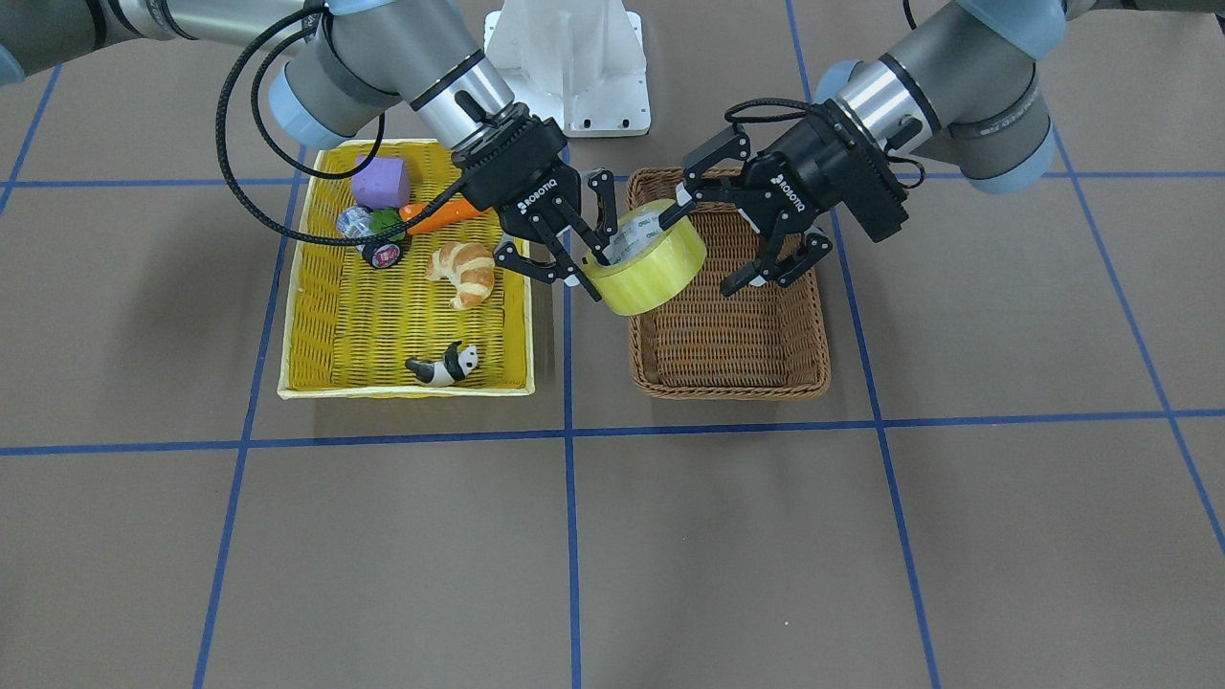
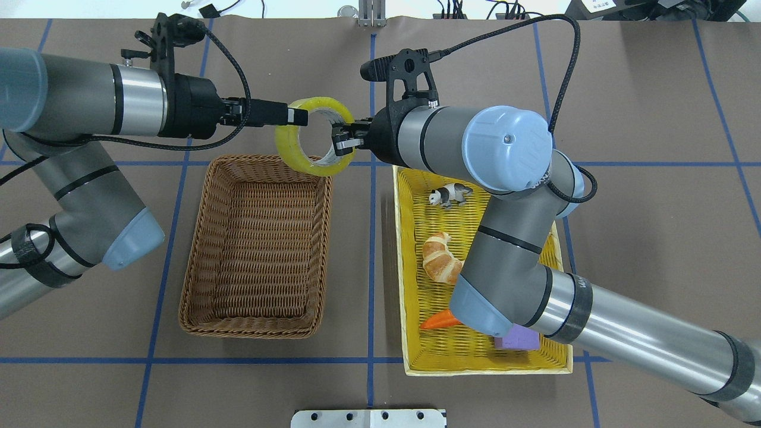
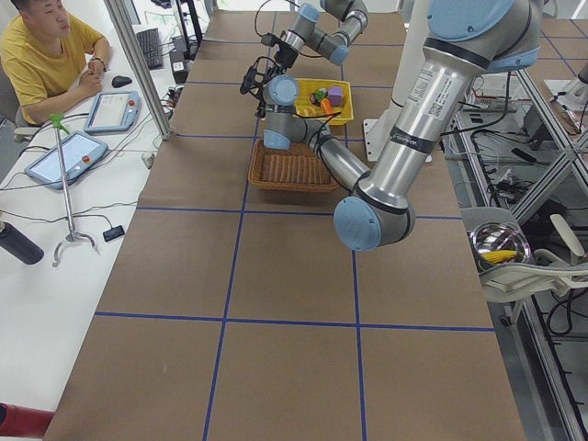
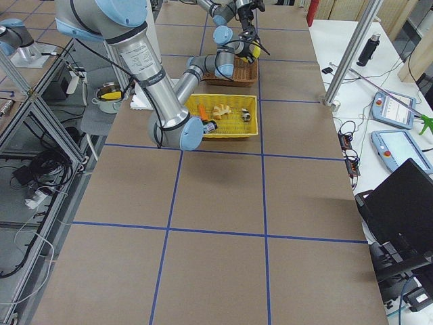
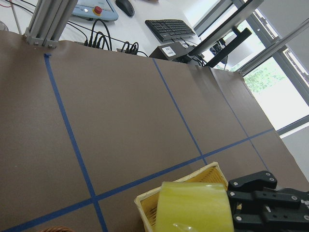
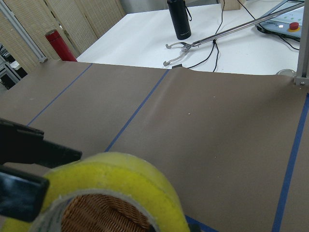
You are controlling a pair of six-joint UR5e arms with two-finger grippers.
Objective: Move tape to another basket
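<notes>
The tape (image 1: 646, 256), a yellowish ring, hangs in the air between my two grippers, over the rim of the dark brown wicker basket (image 1: 727, 385) on the side that faces the yellow basket. My right gripper (image 1: 582, 260) is shut on the tape's wall, one finger inside the ring. My left gripper (image 1: 710, 239) is open, its fingers spread either side of the tape's opposite edge. From overhead, the tape (image 2: 314, 137) sits between the left gripper (image 2: 297, 116) and the right gripper (image 2: 340, 139), above the basket's (image 2: 196, 285) far rim. The tape also shows in both wrist views (image 5: 193, 208) (image 6: 111, 188).
The yellow basket (image 1: 297, 287) holds a croissant (image 1: 464, 271), a panda figure (image 1: 442, 366), a carrot (image 1: 435, 215), a purple block (image 1: 380, 182) and a small black-capped bottle (image 1: 368, 239). A white mount (image 1: 569, 57) stands behind. A person (image 3: 46, 55) sits at the far side table.
</notes>
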